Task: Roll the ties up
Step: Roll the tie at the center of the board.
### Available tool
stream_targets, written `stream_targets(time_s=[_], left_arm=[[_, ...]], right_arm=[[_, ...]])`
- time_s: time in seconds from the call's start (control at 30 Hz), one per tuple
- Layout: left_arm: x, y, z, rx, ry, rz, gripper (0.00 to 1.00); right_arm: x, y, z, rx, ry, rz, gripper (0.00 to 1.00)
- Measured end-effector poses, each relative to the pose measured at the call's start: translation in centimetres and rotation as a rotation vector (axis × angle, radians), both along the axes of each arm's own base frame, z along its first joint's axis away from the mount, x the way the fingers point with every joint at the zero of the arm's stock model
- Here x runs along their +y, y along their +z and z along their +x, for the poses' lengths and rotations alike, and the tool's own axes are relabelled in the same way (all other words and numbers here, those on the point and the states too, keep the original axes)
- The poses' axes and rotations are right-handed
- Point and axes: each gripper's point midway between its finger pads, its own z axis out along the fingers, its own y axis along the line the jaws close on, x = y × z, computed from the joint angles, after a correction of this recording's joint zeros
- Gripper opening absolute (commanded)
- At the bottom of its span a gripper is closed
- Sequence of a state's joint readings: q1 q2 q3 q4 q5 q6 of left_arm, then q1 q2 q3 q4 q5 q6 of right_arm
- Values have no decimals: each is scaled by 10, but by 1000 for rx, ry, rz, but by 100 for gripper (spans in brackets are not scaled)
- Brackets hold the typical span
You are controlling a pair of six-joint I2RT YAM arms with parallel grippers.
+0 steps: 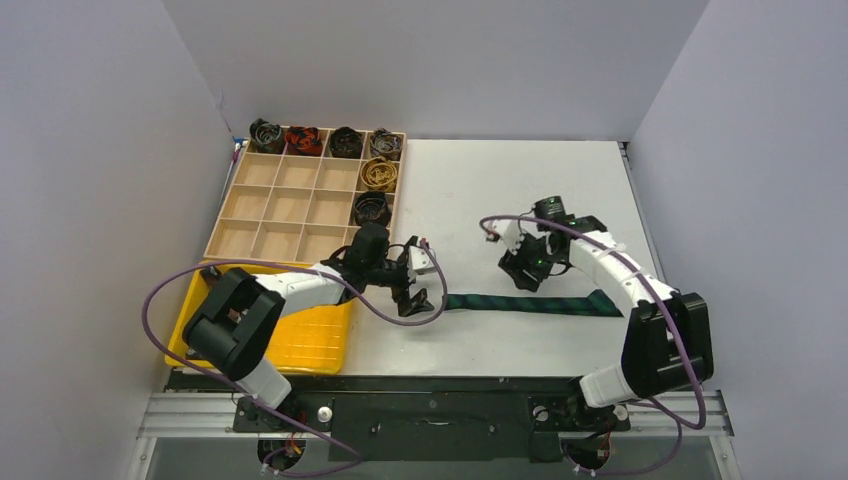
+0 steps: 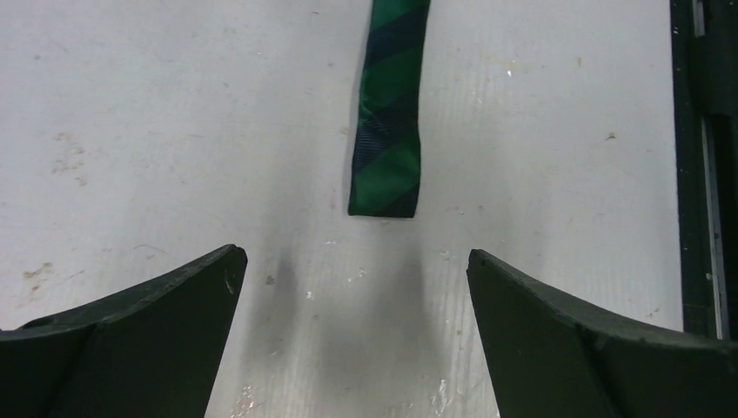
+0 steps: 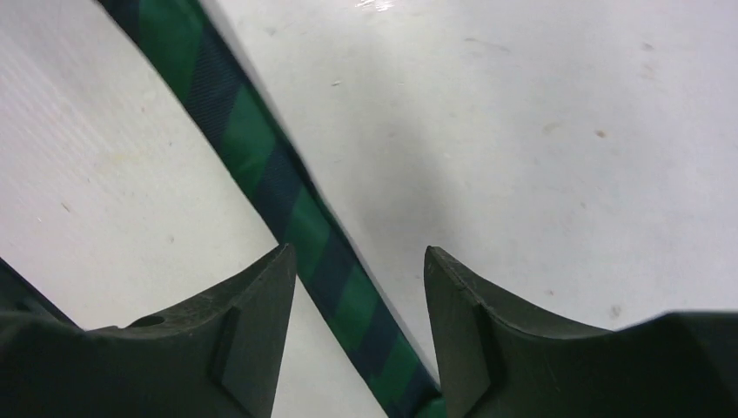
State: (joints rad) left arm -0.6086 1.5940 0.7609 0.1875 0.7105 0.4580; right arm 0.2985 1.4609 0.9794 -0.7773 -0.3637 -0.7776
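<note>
Tie (image 2: 388, 104) lay flat on the tabletop (image 2: 130, 131), long axis running straight away from my left tool (image 2: 355, 254), which sat wide open just short of its narrow end.

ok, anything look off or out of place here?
Nothing stands out. The green-navy striped fabric necktie lies flat and straight on the white table. Rolled tie coils each sit in their own compartment of the wooden divided tray. Only faint scuffs mark the table.
</note>
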Motion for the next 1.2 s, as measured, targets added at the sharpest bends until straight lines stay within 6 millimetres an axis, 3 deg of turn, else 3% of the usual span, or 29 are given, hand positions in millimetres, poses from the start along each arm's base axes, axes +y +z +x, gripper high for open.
stream_targets(time_s=[0.13, 0.27, 0.43, 0.53, 0.67, 0.8, 0.93, 1.07, 1.2], left_arm=[[-10, -18, -11, 51, -36, 19, 92], [-16, -29, -8, 156, 13, 18, 90], [-26, -4, 5, 358, 148, -67, 85], [-28, 10, 12, 495, 228, -127, 82], [-28, 10, 8, 669, 307, -155, 76], [-29, -3, -5, 798, 358, -141, 70], [-30, -15, -12, 877, 403, -123, 66], [-30, -33, -15, 939, 462, -102, 63], [-35, -35, -15, 948, 479, -110, 60]], right_arm=[[-8, 31, 17, 4, -209, 138, 44], [-11, 35, 10, 110, -389, 245, 40], [-6, 38, 5, 231, -593, 381, 27], [4, 32, 2, 300, -694, 462, 15], [31, 19, -5, 407, -799, 559, 0], [57, 8, -14, 479, -852, 606, 0], [75, 9, -14, 492, -837, 631, 0], [90, -1, -14, 521, -819, 604, 0], [97, -18, -15, 555, -814, 549, 0]])
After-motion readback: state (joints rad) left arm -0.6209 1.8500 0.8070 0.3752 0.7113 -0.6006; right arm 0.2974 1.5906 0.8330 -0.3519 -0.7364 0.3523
